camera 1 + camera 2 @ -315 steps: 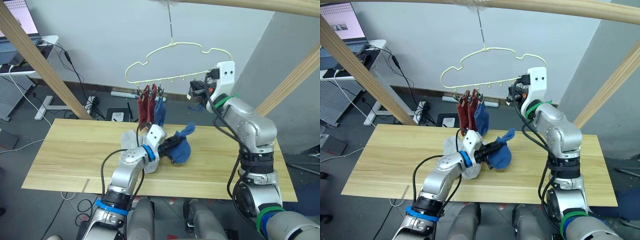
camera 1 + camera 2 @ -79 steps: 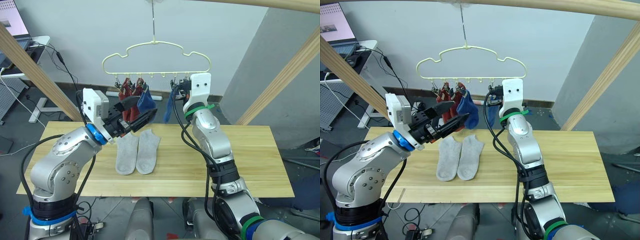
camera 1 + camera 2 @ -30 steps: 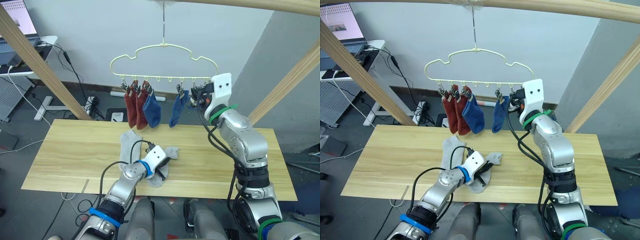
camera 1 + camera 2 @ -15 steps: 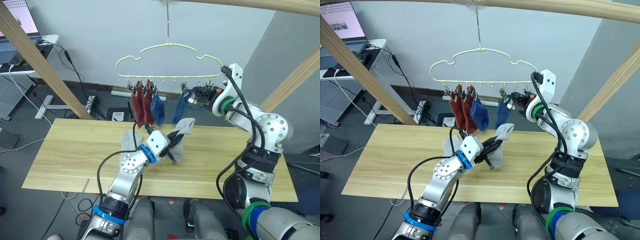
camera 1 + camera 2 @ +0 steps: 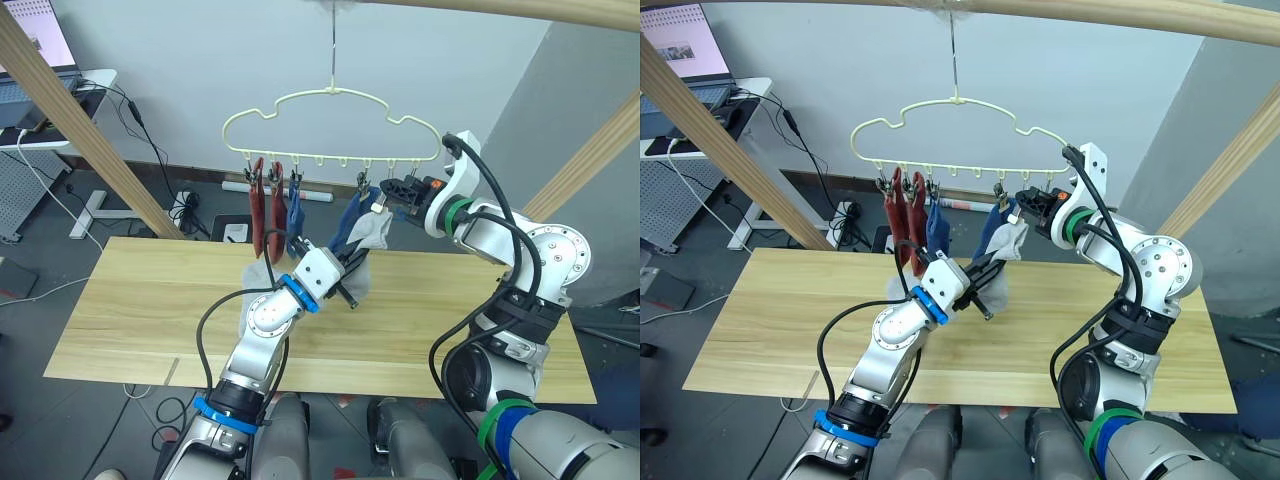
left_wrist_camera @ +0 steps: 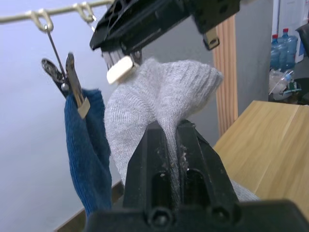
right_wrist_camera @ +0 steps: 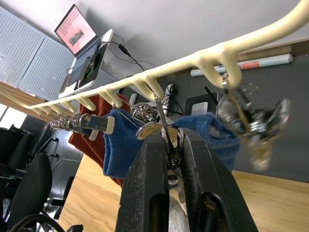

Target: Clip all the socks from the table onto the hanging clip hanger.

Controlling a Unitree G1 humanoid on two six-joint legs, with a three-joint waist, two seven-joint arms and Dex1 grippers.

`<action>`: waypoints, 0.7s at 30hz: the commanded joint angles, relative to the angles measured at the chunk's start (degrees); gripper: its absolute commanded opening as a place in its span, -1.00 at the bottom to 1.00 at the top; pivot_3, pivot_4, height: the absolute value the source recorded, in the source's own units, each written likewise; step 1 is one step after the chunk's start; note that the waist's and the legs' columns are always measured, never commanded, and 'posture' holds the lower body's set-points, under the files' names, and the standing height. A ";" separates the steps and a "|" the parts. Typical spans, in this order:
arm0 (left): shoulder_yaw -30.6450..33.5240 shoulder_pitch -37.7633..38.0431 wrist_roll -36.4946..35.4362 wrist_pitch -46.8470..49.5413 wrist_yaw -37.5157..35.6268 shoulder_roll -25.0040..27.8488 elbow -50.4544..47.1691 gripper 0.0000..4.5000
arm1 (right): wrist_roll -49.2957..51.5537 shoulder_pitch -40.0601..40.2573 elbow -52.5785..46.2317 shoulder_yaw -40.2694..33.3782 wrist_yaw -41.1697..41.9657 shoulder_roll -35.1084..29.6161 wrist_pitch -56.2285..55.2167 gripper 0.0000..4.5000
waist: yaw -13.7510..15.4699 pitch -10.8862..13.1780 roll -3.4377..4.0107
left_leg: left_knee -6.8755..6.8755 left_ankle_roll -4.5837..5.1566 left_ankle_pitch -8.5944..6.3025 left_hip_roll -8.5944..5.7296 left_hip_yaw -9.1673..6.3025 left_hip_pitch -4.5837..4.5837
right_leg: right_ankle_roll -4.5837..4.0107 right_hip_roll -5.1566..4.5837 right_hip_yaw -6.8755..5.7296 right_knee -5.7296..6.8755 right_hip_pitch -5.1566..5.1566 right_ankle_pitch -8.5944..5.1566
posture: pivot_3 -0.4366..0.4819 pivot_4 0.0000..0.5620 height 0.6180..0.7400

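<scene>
Four socks hang at upper centre on the clip hanger [image 5: 330, 98]. The left gripper [image 6: 166, 140] pinches a grey sock [image 6: 159, 104]; the right gripper [image 7: 168, 145] squeezes a metal clip [image 7: 161, 126]. One grey sock [image 5: 252, 276] remains on the table [image 5: 150, 300].

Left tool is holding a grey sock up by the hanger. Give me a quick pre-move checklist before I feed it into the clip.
1. Grey sock gripped by left tool: ok.
2. Right tool shut on a clip of the clip hanger: ok.
3. Clip open wide enough for the sock: cannot tell.
4. Sock cuff raised to the clip: ok.
5. Neighbouring blue sock out of the way: ok, beside it.
6. Second grey sock on the table: ok, waiting.
</scene>
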 commanded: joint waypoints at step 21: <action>0.21 -1.91 -0.94 1.62 0.40 -0.71 -0.69 -1.00 | 3.01 2.57 -4.26 -1.38 3.22 -2.04 4.18 0.53 | -1.10 0.02 0.02 | -0.03 0.00 0.00 0.02 0.01 -0.09 | 0.00 0.03 0.01 -0.02 -0.11 0.00 | 0.26 -0.04 1.00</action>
